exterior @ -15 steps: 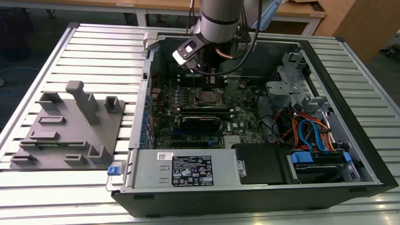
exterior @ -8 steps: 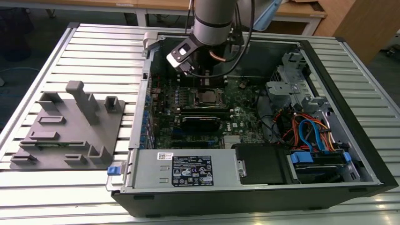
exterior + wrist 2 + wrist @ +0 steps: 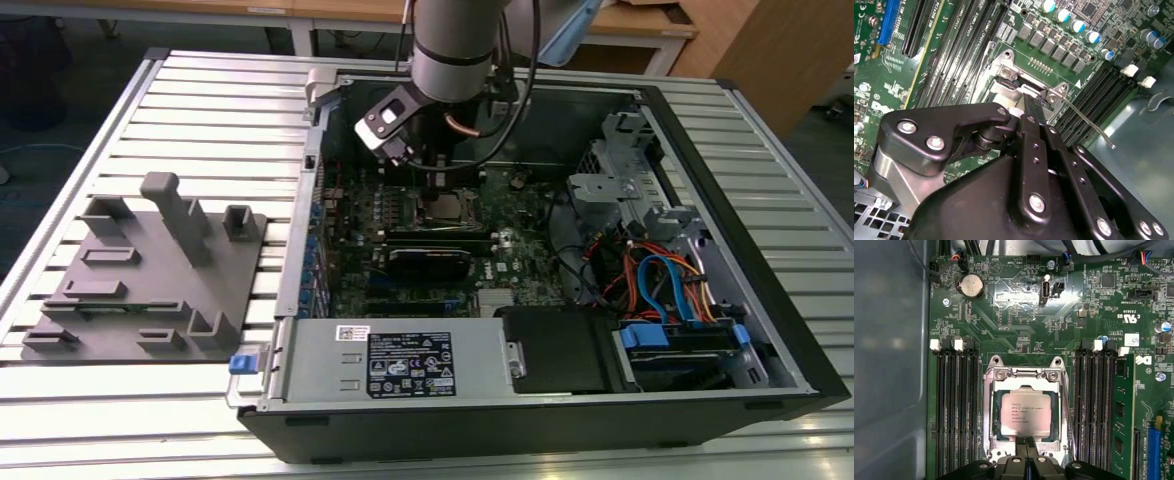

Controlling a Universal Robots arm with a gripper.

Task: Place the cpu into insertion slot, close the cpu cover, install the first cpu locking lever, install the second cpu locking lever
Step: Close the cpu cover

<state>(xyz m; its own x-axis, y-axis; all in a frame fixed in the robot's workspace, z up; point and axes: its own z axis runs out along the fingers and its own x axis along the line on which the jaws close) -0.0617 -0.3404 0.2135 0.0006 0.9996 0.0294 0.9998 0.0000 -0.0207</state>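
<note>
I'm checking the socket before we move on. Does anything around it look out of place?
One thing: in the second wrist view a thin locking lever slants out over the memory slots instead of lying latched flat. In the first wrist view the cpu sits square in the window of the cpu cover.

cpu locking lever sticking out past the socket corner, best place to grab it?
Grip the locking lever at its kinked free end, far from its socket-corner hinge. It's a thin rod seemingly raised over the memory slots, so come from above, pinching across it.
</note>
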